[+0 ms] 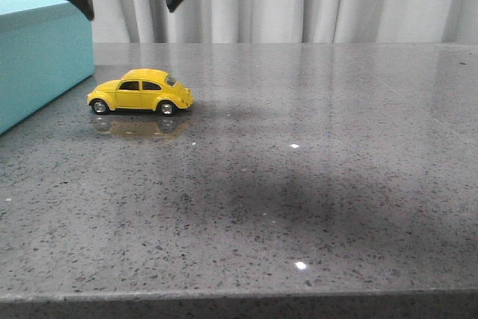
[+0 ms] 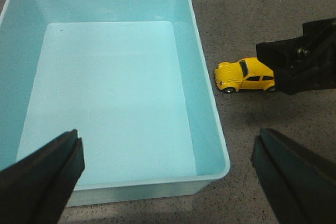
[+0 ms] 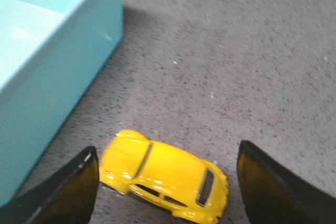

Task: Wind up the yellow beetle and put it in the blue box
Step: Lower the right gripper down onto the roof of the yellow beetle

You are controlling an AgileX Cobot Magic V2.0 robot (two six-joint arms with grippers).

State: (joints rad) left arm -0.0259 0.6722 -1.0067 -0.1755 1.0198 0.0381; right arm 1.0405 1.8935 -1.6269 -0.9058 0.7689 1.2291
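In the front view the yellow beetle (image 1: pixel 141 92) is standing on the grey table (image 1: pixel 314 184) just beside the blue box (image 1: pixel 41 57). In the left wrist view the left gripper (image 2: pixel 168 174) is hanging spread wide over the box. In the right wrist view the right gripper (image 3: pixel 167 184) is holding its fingers spread around the car, not touching it.

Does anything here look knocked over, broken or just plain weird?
Nothing stands out. The yellow beetle sits upright on its wheels on the grey table, beside the blue box, which is open and empty. The right gripper hangs open above the car without touching it.
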